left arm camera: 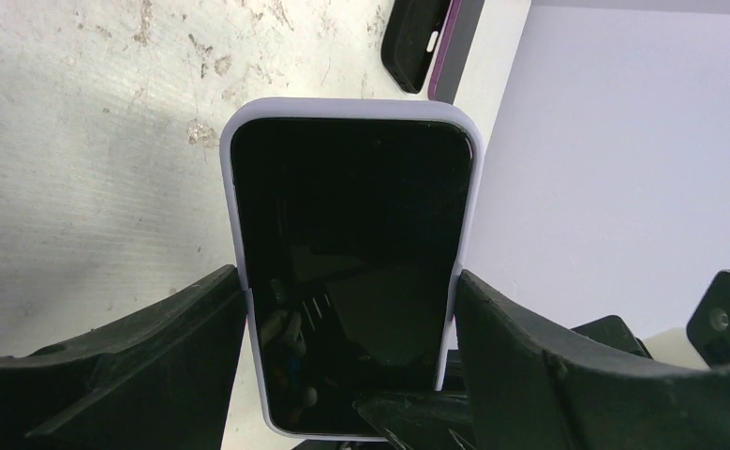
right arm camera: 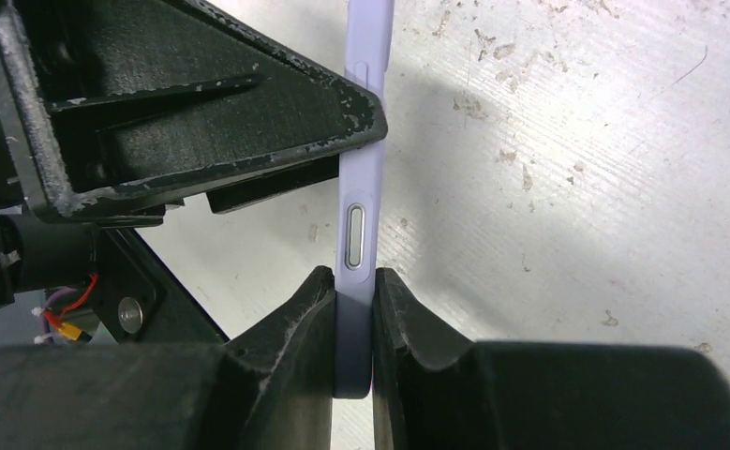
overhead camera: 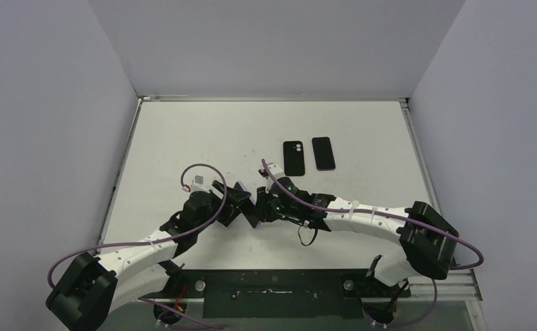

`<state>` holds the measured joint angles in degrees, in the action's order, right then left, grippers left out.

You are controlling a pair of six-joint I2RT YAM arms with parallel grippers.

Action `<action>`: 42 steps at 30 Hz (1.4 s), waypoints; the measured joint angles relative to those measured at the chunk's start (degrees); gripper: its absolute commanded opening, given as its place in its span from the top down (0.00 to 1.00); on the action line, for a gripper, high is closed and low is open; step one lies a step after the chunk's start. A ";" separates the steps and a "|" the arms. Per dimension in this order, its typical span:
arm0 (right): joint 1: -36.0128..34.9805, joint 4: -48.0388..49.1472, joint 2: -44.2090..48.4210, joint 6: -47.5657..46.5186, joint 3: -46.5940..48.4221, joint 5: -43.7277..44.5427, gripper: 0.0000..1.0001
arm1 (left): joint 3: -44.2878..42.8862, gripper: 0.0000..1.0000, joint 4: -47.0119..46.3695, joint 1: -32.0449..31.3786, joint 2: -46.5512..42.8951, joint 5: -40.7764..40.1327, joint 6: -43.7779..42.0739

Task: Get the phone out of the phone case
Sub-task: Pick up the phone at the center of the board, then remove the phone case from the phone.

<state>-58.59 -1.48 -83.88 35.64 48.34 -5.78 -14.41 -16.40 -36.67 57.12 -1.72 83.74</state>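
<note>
A phone with a black screen (left arm camera: 347, 244) sits in a lavender case (left arm camera: 351, 108). My left gripper (left arm camera: 347, 300) is shut on the case across its width, one finger on each long side. My right gripper (right arm camera: 353, 319) is shut on the same case, seen edge-on (right arm camera: 356, 234), pinching its front and back near one end below the side button. In the top view the left gripper (overhead camera: 240, 203) and the right gripper (overhead camera: 269, 207) meet above the near middle of the table, holding the phone off the surface.
A black phone case (overhead camera: 294, 158) and a dark phone with a pink edge (overhead camera: 323, 153) lie side by side on the white table (overhead camera: 183, 138) beyond the grippers. Both show at the top of the left wrist view, the case (left arm camera: 415, 37) and the phone (left arm camera: 461, 37). Grey walls enclose the table.
</note>
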 measured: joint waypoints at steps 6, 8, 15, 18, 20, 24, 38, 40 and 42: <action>0.57 0.35 1.31 -0.33 -0.24 0.07 1.00 | -1.33 0.52 -0.55 0.00 0.00 -0.33 -3.50; 1.25 0.70 2.99 -0.59 -0.70 0.07 1.00 | -2.71 0.41 -0.96 0.00 -0.02 -0.11 -5.73; 4.96 3.26 10.14 -1.73 -3.06 -2.47 1.00 | -6.27 0.24 -3.76 0.11 -2.34 0.98 -13.73; 8.31 4.31 13.44 -0.52 -4.83 -3.89 1.00 | -6.49 0.21 -5.33 2.05 -3.56 3.65 -17.70; 11.13 4.35 15.56 -0.04 -6.03 -4.28 1.00 | -6.54 0.20 -6.99 4.66 -3.69 6.40 -19.85; 15.54 4.48 18.71 1.09 -6.86 -4.87 1.00 | -6.56 0.19 -10.10 9.79 -2.95 13.22 -21.97; 29.46 19.98 26.23 14.51 -16.98 -18.88 1.00 | -10.73 0.16 -17.49 13.16 2.67 27.08 -22.95; 29.53 23.34 26.21 16.65 -17.49 -20.81 1.00 | -11.63 0.16 -18.10 13.16 3.41 28.00 -22.71; 29.53 26.56 26.14 18.53 -17.73 -22.51 1.00 | -12.59 0.16 -19.04 13.18 4.09 28.83 -22.45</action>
<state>-29.06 25.08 -57.74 54.17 30.61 -28.29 -27.00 -35.44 -23.49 61.21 27.11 61.30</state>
